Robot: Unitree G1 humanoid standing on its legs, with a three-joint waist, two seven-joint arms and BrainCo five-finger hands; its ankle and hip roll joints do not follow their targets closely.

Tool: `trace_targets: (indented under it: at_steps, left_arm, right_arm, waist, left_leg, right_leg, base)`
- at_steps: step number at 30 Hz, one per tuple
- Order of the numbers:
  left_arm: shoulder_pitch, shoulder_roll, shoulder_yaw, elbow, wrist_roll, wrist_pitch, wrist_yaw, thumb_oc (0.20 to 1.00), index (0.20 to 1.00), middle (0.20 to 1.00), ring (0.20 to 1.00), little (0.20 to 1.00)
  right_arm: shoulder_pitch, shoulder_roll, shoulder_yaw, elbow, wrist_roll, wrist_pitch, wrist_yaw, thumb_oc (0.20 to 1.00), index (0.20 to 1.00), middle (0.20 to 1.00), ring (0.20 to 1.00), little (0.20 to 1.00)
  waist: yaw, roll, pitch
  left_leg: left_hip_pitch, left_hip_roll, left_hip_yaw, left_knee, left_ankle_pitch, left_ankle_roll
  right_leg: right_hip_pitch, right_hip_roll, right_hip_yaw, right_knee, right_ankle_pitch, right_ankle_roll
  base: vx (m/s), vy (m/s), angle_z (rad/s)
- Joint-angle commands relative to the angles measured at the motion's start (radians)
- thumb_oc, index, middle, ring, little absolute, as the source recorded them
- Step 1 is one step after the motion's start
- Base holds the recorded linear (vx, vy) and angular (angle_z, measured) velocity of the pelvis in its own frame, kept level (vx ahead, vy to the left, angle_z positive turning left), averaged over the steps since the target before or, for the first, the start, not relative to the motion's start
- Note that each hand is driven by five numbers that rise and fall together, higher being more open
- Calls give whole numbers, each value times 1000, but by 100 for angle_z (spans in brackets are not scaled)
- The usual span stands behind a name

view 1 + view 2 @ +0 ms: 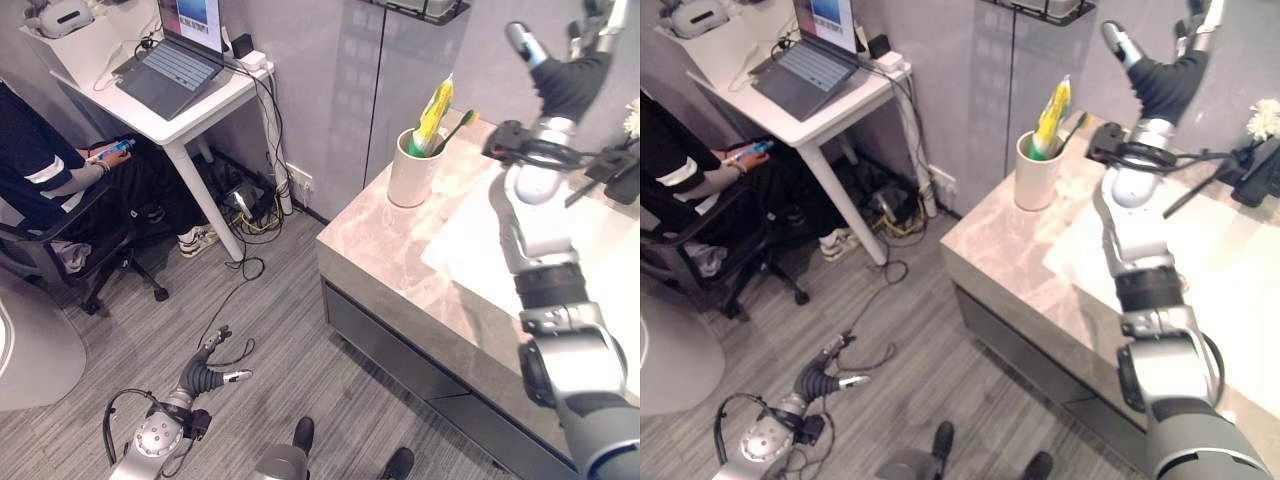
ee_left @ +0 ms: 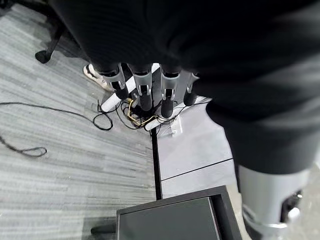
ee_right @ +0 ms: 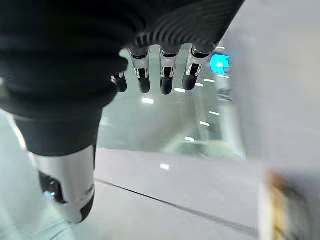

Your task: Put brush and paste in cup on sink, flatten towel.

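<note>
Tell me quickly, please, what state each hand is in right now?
Left hand: open, fingers relaxed, holding nothing, low over the floor.
Right hand: open, fingers straight, holding nothing, raised above the counter.

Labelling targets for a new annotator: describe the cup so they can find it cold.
Start at the pale marble-patterned counter on the right of the head views, then go to its far corner by the grey wall. The cream cylindrical cup stands upright there, with a yellow toothpaste tube and a green toothbrush sticking out of it.
</note>
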Motion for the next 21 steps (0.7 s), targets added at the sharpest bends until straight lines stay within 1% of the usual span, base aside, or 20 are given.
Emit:
trace_targets:
  at_steps: [1, 2, 3, 4, 5, 6, 7, 8, 9, 10, 13, 14, 15, 16, 18, 19, 20, 21]
  left_arm:
    - [7, 16, 21, -36, 68, -47, 30, 1000, 1000, 1000, 1000, 1000]
    - [20, 6, 44, -42, 100, -49, 37, 1000, 1000, 1000, 1000, 1000]
    - [33, 3, 74, -41, 113, -53, 36, 1000, 1000, 1000, 1000, 1000]
    - [33, 3, 74, -41, 113, -53, 36, 1000, 1000, 1000, 1000, 1000]
    - [56, 0, 106, -41, 135, -61, 27, 1000, 1000, 1000, 1000, 1000]
    - [65, 2, 115, -37, 140, -61, 14, 1000, 1000, 1000, 1000, 1000]
    - [77, -1, 131, -40, 155, -63, 13, 1000, 1000, 1000, 1000, 1000]
    - [80, -5, 142, -45, 166, -61, 17, 1000, 1000, 1000, 1000, 1000]
    - [85, -3, 149, -54, 181, -61, 21, 1000, 1000, 1000, 1000, 1000]
    - [91, -4, 163, -57, 186, -59, 21, 1000, 1000, 1000, 1000, 1000]
    - [95, -14, 206, -69, 175, -56, 35, 1000, 1000, 1000, 1000, 1000]
    - [94, -15, 215, -71, 177, -55, 45, 1000, 1000, 1000, 1000, 1000]
    - [87, -17, 249, -70, 194, -49, 80, 1000, 1000, 1000, 1000, 1000]
    - [87, -14, 248, -72, 195, -48, 81, 1000, 1000, 1000, 1000, 1000]
    - [82, -26, 281, -83, 200, -43, 111, 1000, 1000, 1000, 1000, 1000]
    - [75, -39, 306, -95, 196, -43, 139, 1000, 1000, 1000, 1000, 1000]
    - [75, -35, 311, -98, 197, -41, 141, 1000, 1000, 1000, 1000, 1000]
    - [67, -58, 323, -106, 175, -40, 164, 1000, 1000, 1000, 1000, 1000]
  right_arm:
    - [65, -93, -47, -132, -122, -53, -11, 1000, 1000, 1000, 1000, 1000]
    - [154, -143, -105, -208, -195, -59, -25, 1000, 1000, 1000, 1000, 1000]
    - [223, -221, -135, -233, -292, -39, -28, 1000, 1000, 1000, 1000, 1000]
    - [223, -221, -135, -233, -292, -39, -28, 1000, 1000, 1000, 1000, 1000]
    - [351, -320, -200, -285, -455, 2, -41, 1000, 1000, 1000, 1000, 1000]
    - [428, -380, -232, -272, -539, 36, -44, 1000, 1000, 1000, 1000, 1000]
    - [499, -404, -274, -282, -587, 47, -55, 1000, 1000, 1000, 1000, 1000]
    - [533, -409, -300, -287, -603, 54, -52, 1000, 1000, 1000, 1000, 1000]
    - [602, -415, -357, -278, -622, 68, -64, 1000, 1000, 1000, 1000, 1000]
    - [661, -415, -412, -260, -623, 74, -76, 1000, 1000, 1000, 1000, 1000]
    - [769, -372, -552, -208, -598, 95, -126, 1000, 1000, 1000, 1000, 1000]
    - [784, -357, -576, -195, -595, 101, -145, 1000, 1000, 1000, 1000, 1000]
    - [818, -314, -637, -127, -585, 134, -204, 1000, 1000, 1000, 1000, 1000]
    - [822, -310, -640, -129, -585, 133, -205, 1000, 1000, 1000, 1000, 1000]
    - [835, -245, -703, -108, -566, 154, -270, 1000, 1000, 1000, 1000, 1000]
    - [820, -180, -732, -111, -522, 141, -301, 1000, 1000, 1000, 1000, 1000]
    - [821, -170, -734, -119, -520, 140, -299, 1000, 1000, 1000, 1000, 1000]
    - [808, -100, -745, -119, -460, 116, -333, 1000, 1000, 1000, 1000, 1000]
  waist:
    - [-15, -55, -58]
    - [-34, -56, -64]
    - [-47, -57, -65]
    - [-47, -57, -65]
    - [-68, -56, -68]
    - [-79, -58, -71]
    - [-96, -58, -74]
    - [-112, -59, -75]
    - [-122, -61, -77]
    - [-136, -62, -78]
    - [-172, -60, -84]
    - [-180, -60, -87]
    - [-202, -56, -92]
    - [-199, -58, -92]
    - [-215, -52, -96]
    - [-227, -41, -99]
    - [-226, -46, -95]
    - [-237, -40, -97]
  left_leg:
    - [-26, 23, 60, -11, 17, -12]
    - [-16, 29, 73, -11, 11, -12]
    - [-5, 34, 82, -11, 1, -15]
    - [-5, 34, 82, -11, 1, -15]
    - [4, 40, 95, -11, -3, -16]
    - [3, 42, 104, -11, 0, -14]
    - [6, 45, 113, -11, -2, -13]
    - [7, 46, 117, -11, -1, -12]
    - [11, 49, 125, -11, -5, -12]
    - [13, 52, 132, -11, -6, -12]
    - [16, 58, 147, -11, -9, -12]
    - [15, 59, 151, -11, -9, -12]
    - [26, 63, 159, -11, -17, -11]
    - [26, 63, 161, -11, -16, -10]
    - [34, 66, 168, -11, -22, -8]
    - [40, 66, 173, -11, -25, -6]
    - [42, 67, 175, -11, -26, -7]
    - [48, 67, 180, -11, -30, -4]
  right_leg:
    - [74, -103, 49, 0, 53, 91]
    - [70, -101, 62, 0, 50, 92]
    - [73, -98, 69, 0, 43, 95]
    - [73, -98, 69, 0, 43, 95]
    - [68, -92, 81, 0, 43, 97]
    - [60, -90, 89, 0, 48, 97]
    - [53, -86, 100, 0, 50, 98]
    - [47, -84, 107, 0, 52, 98]
    - [43, -81, 117, 0, 52, 98]
    - [37, -77, 126, 0, 53, 99]
    - [21, -71, 147, 0, 55, 99]
    - [16, -70, 152, 0, 56, 98]
    - [16, -66, 164, 0, 55, 96]
    - [15, -66, 166, 0, 56, 95]
    - [16, -65, 173, 0, 56, 94]
    - [15, -65, 179, 0, 54, 92]
    - [15, -64, 181, 0, 54, 91]
    - [13, -63, 189, 0, 55, 90]
  base:
    - [4, 23, -28]
    - [23, 15, -24]
    - [28, 11, -23]
    - [25, 4, -19]
    - [-15, 7, -27]
    - [-14, 5, -21]
    - [-21, 5, -21]
    - [1, -4, -34]
    - [2, -9, -40]
    - [4, -7, -43]
    - [4, 2, -30]
    - [20, 10, -23]
    - [16, 9, -20]
    - [37, 5, -18]
    - [22, 5, -15]
    - [13, 15, -21]
    - [14, 27, -26]
    - [11, 17, -26]
